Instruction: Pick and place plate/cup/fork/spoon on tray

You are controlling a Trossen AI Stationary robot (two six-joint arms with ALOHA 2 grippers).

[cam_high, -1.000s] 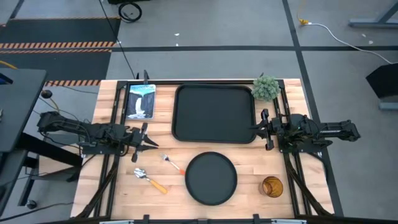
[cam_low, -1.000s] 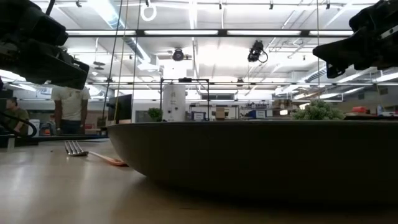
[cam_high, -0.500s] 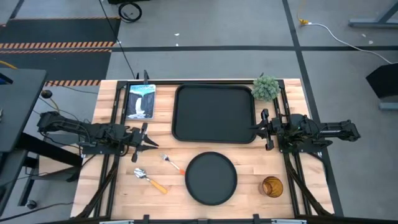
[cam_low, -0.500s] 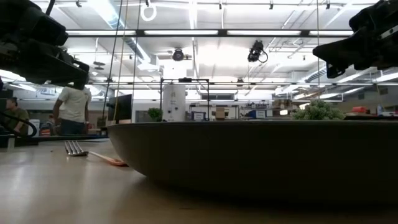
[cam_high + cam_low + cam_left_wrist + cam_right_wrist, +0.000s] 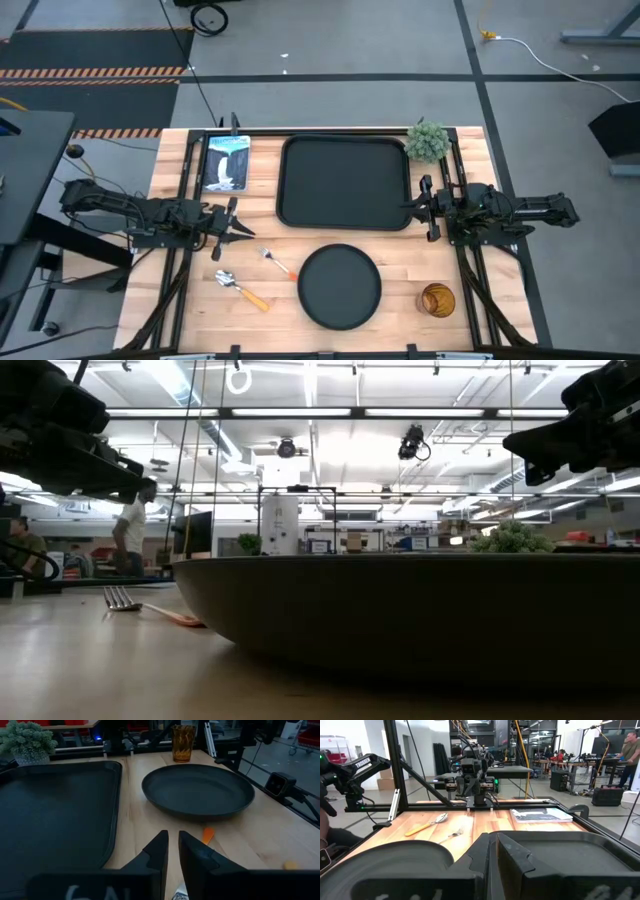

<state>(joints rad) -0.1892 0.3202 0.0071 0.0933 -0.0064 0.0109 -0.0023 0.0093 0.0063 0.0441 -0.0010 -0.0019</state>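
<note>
The black rectangular tray (image 5: 345, 183) lies at the table's far middle. The round black plate (image 5: 340, 287) lies flat near the front edge. The amber cup (image 5: 437, 299) stands upright to its right. The orange-handled fork (image 5: 277, 263) and spoon (image 5: 240, 289) lie flat to the plate's left. My left gripper (image 5: 232, 228) is shut and empty above the table, just left of the fork. My right gripper (image 5: 420, 207) is shut and empty over the tray's right near corner. The left wrist view shows the plate (image 5: 197, 790), cup (image 5: 183, 742) and tray (image 5: 55, 810).
A small green plant (image 5: 427, 141) stands at the tray's far right corner. A blue-white picture panel (image 5: 226, 162) lies left of the tray. Bare wood shows between the plate and the cup. A person (image 5: 130, 535) stands in the room beyond the table.
Neither arm nor anything on the table has moved. In the low view, the person in the room beyond the table has walked toward the right.
</note>
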